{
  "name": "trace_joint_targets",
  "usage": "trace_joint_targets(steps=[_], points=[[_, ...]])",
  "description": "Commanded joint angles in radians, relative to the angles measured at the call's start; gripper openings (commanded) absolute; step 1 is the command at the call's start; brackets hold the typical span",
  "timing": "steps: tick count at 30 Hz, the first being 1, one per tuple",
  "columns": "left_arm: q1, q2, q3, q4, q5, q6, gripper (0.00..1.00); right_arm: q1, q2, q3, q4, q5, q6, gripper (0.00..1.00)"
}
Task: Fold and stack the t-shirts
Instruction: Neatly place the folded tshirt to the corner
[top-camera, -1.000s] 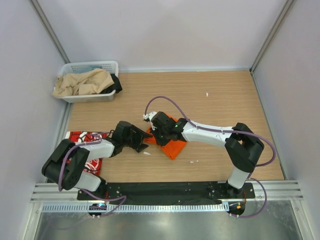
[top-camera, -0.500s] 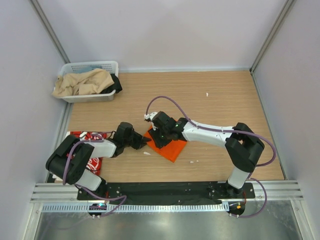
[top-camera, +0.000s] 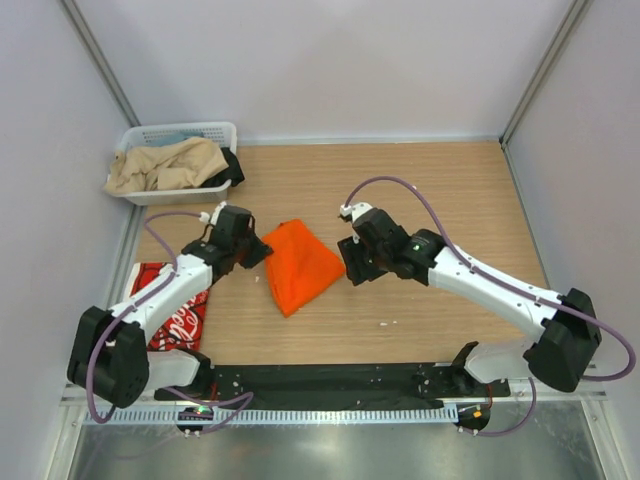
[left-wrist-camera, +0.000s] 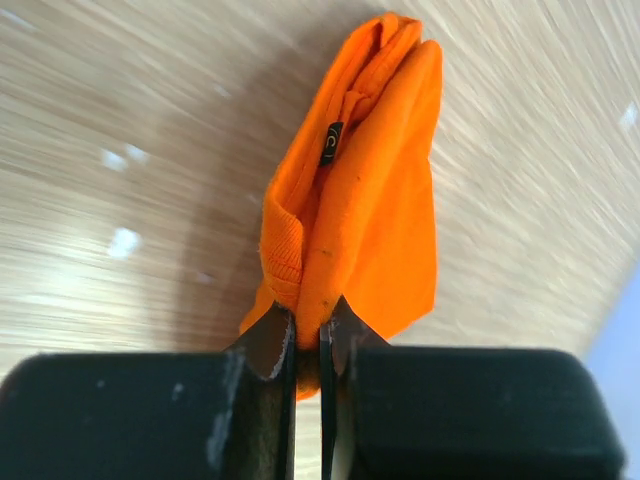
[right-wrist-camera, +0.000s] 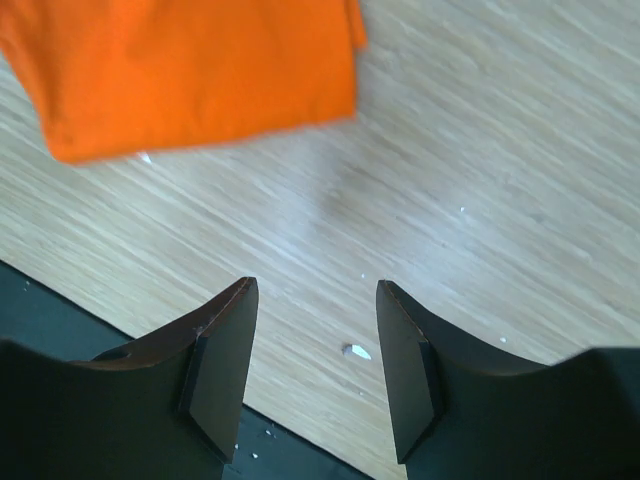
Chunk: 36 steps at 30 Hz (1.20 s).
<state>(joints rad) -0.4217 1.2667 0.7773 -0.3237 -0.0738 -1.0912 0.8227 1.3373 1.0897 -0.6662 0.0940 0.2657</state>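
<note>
Where the orange t-shirt (top-camera: 297, 262) is: held up over the table (top-camera: 450, 200), between both arms.
Left gripper (left-wrist-camera: 308, 325): pinching its edge.
Right gripper (right-wrist-camera: 315, 300): spread, near it, not touching.
Red t-shirt (top-camera: 180, 310): left near edge.

left arm (top-camera: 165, 290) extends forward from its base, angled toward centre; left gripper (left-wrist-camera: 308, 335) jaws nearly together, pinching an edge of the orange t-shirt (left-wrist-camera: 370, 200). right arm (top-camera: 490, 285) stretched diagonally in toward centre, wrist low; right gripper (right-wrist-camera: 315, 290) jaws apart, nothing between them, tilted downward
</note>
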Motion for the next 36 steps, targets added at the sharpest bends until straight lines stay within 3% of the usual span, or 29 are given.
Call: trace_joint_targets(steps=[1, 8, 16, 19, 26, 36], points=[[0.066, 0.005, 0.103, -0.214, -0.13, 0.14, 0.0, 0.004, -0.055, -0.066, -0.033, 0.013, 0.026, 0.57], [0.123, 0.007, 0.309, -0.547, -0.332, 0.149, 0.0, 0.003, -0.115, -0.122, -0.03, -0.01, 0.053, 0.56], [0.138, -0.062, 0.395, -0.722, -0.435, 0.16, 0.0, 0.003, -0.118, -0.1, -0.052, -0.005, 0.012, 0.56], [0.144, -0.084, 0.433, -0.759, -0.478, 0.209, 0.0, 0.003, -0.115, -0.103, -0.055, -0.02, 0.004, 0.56], [0.276, -0.101, 0.528, -0.785, -0.483, 0.393, 0.0, 0.003, -0.127, -0.116, -0.059, -0.05, 0.01, 0.56], [0.308, -0.167, 0.57, -0.865, -0.494, 0.347, 0.0, 0.003, -0.13, -0.119, -0.062, -0.074, 0.004, 0.56]])
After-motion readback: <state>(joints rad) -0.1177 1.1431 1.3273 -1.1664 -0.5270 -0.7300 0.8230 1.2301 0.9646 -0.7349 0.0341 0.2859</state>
